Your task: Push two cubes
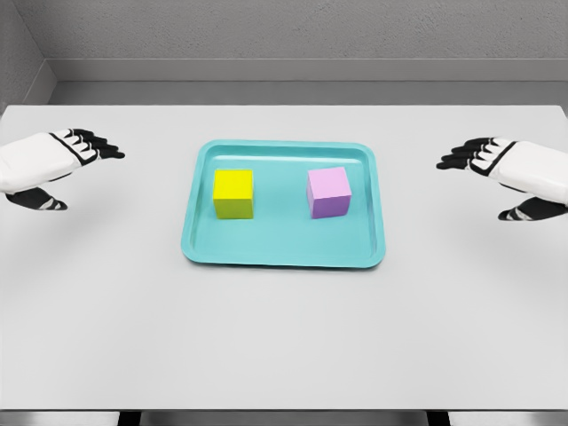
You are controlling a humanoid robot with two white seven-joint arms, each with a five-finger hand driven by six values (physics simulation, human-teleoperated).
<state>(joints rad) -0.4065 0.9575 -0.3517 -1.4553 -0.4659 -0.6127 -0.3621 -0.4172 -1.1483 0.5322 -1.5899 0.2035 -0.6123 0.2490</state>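
A teal tray (pixel 286 255) sits in the middle of the frame on a pale grey table (pixel 284 346), its long side running left to right. Two cubes stand inside it, well apart from each other and neither touching the rim. The yellow cube (pixel 233 193) is in the left half of the tray, the pink cube (pixel 328 193) in the right half, at about the same height in the picture. Both rest flat on the tray floor, upright.

The left hand (pixel 49 167) comes in at the left edge, at mid-height, clear of the tray with bare table between them. Its black fingers (pixel 96 145) are stretched out and spread, pointing toward the centre, with the thumb hanging lower; they hold nothing.

The right hand (pixel 510 173) mirrors it at the right edge, also well away from the tray. Its fingers (pixel 463 157) are likewise extended and apart, pointing inward, thumb below, nothing in the grasp.

Behind the table a grey wall (pixel 284 31) fills the top of the frame, meeting a side wall in the upper left corner
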